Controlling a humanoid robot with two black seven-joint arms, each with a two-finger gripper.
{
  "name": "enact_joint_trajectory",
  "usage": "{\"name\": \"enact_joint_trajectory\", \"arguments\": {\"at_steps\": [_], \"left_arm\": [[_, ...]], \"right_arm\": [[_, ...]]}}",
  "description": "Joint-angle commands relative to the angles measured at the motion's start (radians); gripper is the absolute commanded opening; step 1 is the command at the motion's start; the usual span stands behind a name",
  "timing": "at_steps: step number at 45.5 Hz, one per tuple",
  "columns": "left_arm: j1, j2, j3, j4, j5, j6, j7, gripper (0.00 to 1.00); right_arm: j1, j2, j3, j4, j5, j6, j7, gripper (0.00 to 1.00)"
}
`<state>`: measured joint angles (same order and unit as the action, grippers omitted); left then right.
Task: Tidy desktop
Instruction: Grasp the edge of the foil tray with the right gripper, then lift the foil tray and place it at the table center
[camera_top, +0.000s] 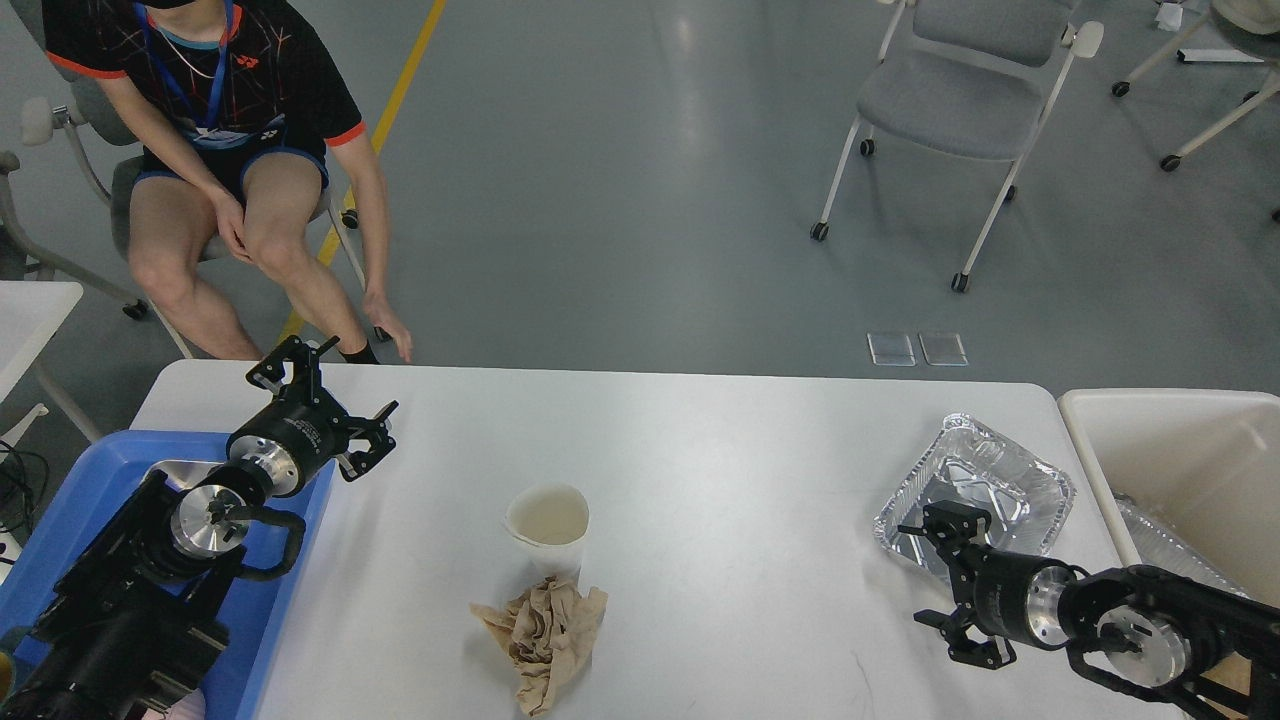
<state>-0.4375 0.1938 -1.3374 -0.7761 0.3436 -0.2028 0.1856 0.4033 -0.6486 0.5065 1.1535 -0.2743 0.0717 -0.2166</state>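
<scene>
The tabletop (720, 470), white with rounded corners, spans nearly the full width of the head view and occupies its lower half. A blue tray (105, 460) overlaps the tabletop's left edge, and a cream-white bin (1150, 440) stands against its right edge with crinkled foil visible inside. A seated person (240, 150) is positioned beyond the far left corner, one hand lowered near the tabletop edge. A grey wheeled chair (960, 100) stands on the floor well beyond the far right side. The left arm enters over the blue tray; the left end effector (325, 405) sits above the tray's far right corner with its fingers spread wide and nothing between them. The right arm enters from the lower right; the right end effector (945, 585) points left with its fingers spread wide and nothing between them, its upper finger overlapping the near edge of a foil tray (985, 480). The foil tray lies open side up on the right part of the tabletop, near the bin. A white paper cup (548, 520) stands upright near the tabletop's centre. A crumpled brown paper napkin (545, 630) lies just in front of the cup, touching its base.
</scene>
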Motion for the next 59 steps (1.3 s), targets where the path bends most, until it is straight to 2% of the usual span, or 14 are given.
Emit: {"name": "enact_joint_trajectory", "arguments": {"at_steps": [1,5,12,15,19,23,30,46,59], "left_arm": [[0.0,0.001,0.0,0.0,0.002,0.0,0.0,0.97],[0.0,-0.001,0.0,0.0,0.002,0.0,0.0,0.97],[0.0,-0.002,0.001,0.0,0.003,0.0,0.0,0.97],[0.003,-0.002,0.0,0.0,0.003,0.002,0.0,0.97],[0.005,-0.002,0.0,0.0,0.005,0.002,0.0,0.97],[0.006,-0.004,0.0,0.0,0.003,0.002,0.0,0.97],[0.01,-0.002,0.0,0.0,0.003,0.002,0.0,0.97],[0.011,-0.002,0.0,0.0,0.003,0.002,0.0,0.97],[0.013,-0.001,0.0,0.0,0.003,0.002,0.0,0.97]], "right_arm": [[0.0,0.009,-0.003,-0.048,0.0,-0.004,0.0,0.98],[0.003,0.001,-0.013,-0.052,-0.017,-0.004,0.0,0.89],[0.015,-0.025,-0.066,-0.051,-0.066,-0.004,0.014,0.57],[0.019,-0.025,-0.065,-0.045,-0.095,-0.001,0.019,0.47],[0.023,-0.028,-0.065,-0.041,-0.101,0.002,0.023,0.19],[0.037,-0.028,-0.065,-0.043,-0.105,0.002,0.023,0.01],[0.052,-0.028,-0.068,-0.049,-0.12,0.003,0.023,0.0],[0.058,-0.04,-0.068,-0.066,-0.305,0.033,0.023,0.0],[0.259,-0.174,-0.054,-0.037,-0.364,0.382,0.02,0.0]]}}
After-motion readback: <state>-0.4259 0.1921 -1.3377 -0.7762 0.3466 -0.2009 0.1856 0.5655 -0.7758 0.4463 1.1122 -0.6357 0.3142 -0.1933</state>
